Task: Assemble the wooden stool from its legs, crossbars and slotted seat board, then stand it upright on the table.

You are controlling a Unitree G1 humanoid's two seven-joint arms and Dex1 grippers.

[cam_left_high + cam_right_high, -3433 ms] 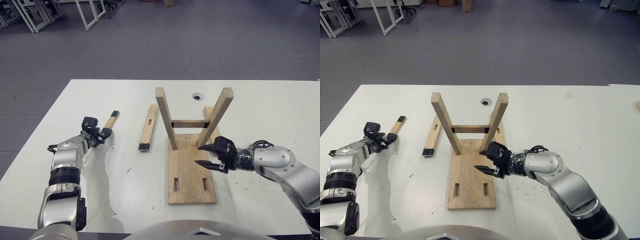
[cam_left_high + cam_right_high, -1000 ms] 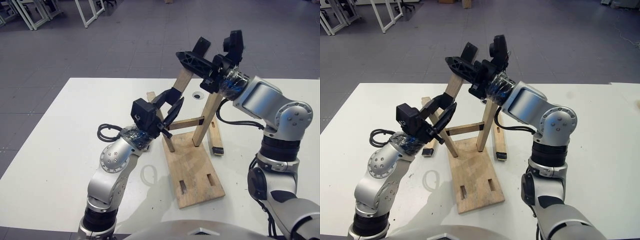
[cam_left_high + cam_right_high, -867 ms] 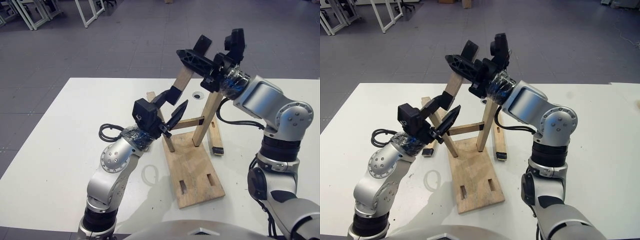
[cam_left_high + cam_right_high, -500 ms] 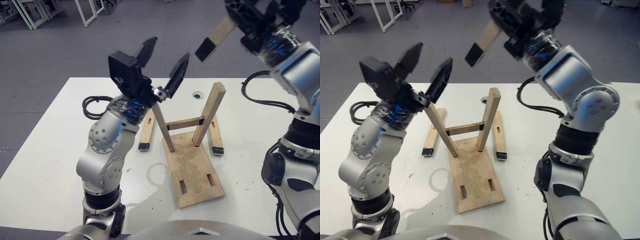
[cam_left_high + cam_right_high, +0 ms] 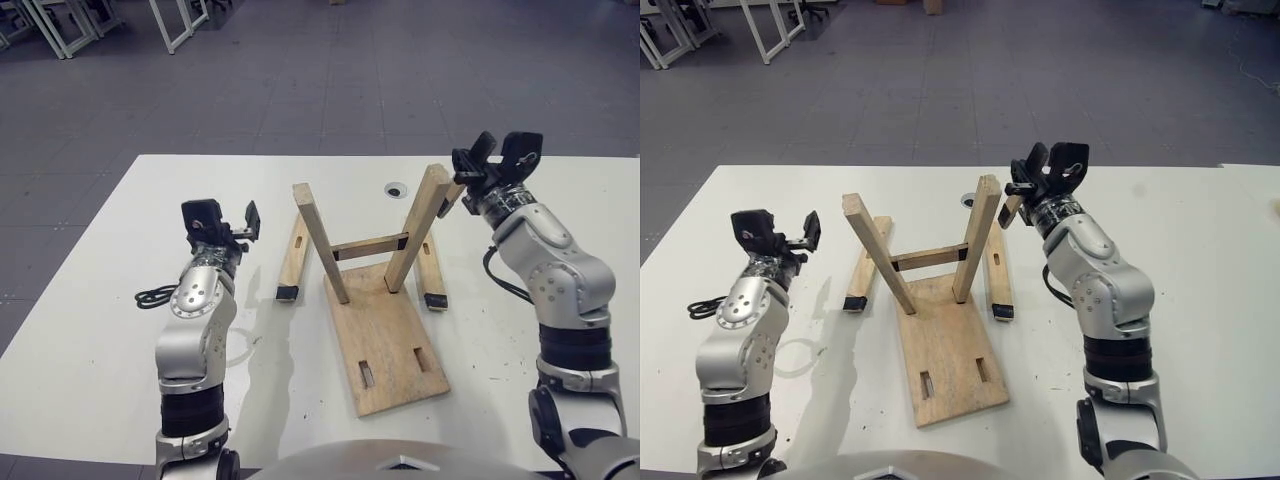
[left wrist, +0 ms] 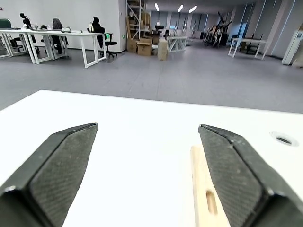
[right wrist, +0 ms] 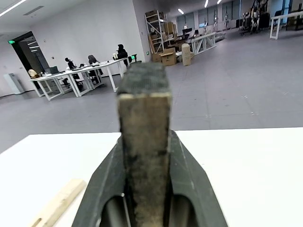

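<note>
Pale wooden slotted seat board [image 5: 385,335] flat on white table [image 5: 90,330], two upright wooden legs [image 5: 318,240] in it. Right gripper [image 5: 493,162] clamps black-tipped wooden bar [image 7: 143,142]; left gripper [image 5: 226,220] spread wide.

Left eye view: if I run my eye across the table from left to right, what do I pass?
Black cable → left gripper, open → left upright leg → crossbar → right upright leg → right gripper, shut on a wooden bar.
</note>
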